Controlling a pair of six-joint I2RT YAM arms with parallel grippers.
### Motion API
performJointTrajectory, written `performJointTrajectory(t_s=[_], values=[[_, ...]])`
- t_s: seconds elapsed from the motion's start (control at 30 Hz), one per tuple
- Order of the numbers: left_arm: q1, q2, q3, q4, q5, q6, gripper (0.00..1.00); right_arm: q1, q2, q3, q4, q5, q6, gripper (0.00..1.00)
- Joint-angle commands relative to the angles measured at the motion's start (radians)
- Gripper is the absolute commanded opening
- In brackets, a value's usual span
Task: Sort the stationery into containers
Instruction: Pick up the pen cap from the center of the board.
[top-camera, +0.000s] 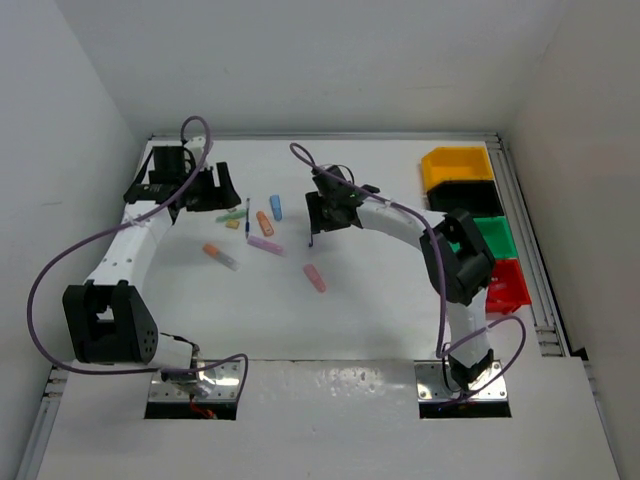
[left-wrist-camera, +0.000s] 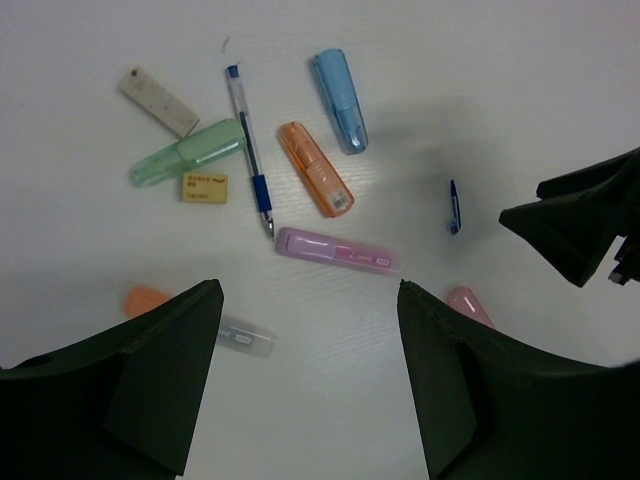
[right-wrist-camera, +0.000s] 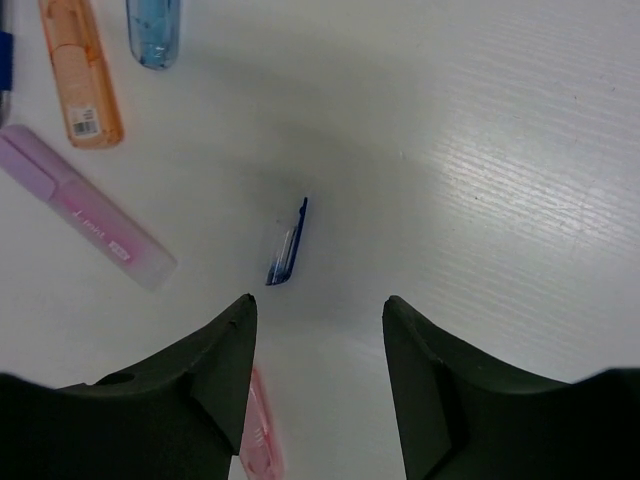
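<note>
The right pincer (right-wrist-camera: 318, 305) hangs part open and empty just above a small dark-blue plastic pen piece (right-wrist-camera: 287, 245) lying alone on the white tabletop (right-wrist-camera: 500, 150) at mid-frame. The step in hand therefore looks like its pick, and the next move calls for a straight descent until the fingers straddle its thin body, then a close. The left pincer (left-wrist-camera: 308, 300), wide and also empty, hovers by the lilac plastic marker (left-wrist-camera: 338, 250), while the four rectangular plastic bins (top-camera: 430, 170) line the top view's right edge, side by side.
</note>
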Motion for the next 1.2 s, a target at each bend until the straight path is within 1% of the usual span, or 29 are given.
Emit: performJointTrajectory(t_s=[0.0, 0.23, 0.67, 0.77, 1.0, 1.17], values=[[0.028, -0.050, -0.019, 0.013, 0.035, 0.005, 0.77, 0.012, 0.036, 0.060, 0.028, 0.051, 0.042, 0.53], [0.042, -0.066, -0.057, 0.018, 0.036, 0.041, 0.77, 0.029, 0.113, 0.099, 0.043, 0.022, 0.041, 0.53], [0.086, -0.046, -0.082, 0.019, 0.092, 0.049, 0.77, 0.038, 0.180, 0.110, 0.038, -0.007, 0.062, 0.49], [0.095, -0.043, -0.084, 0.018, 0.098, 0.053, 0.77, 0.037, 0.196, 0.119, 0.043, -0.006, 0.056, 0.46], [0.108, -0.033, -0.076, 0.006, 0.115, 0.061, 0.77, 0.037, 0.220, 0.134, 0.028, 0.000, 0.070, 0.35], [0.117, -0.018, -0.054, -0.014, 0.133, 0.058, 0.77, 0.037, 0.213, 0.110, 0.009, -0.006, 0.090, 0.28]])
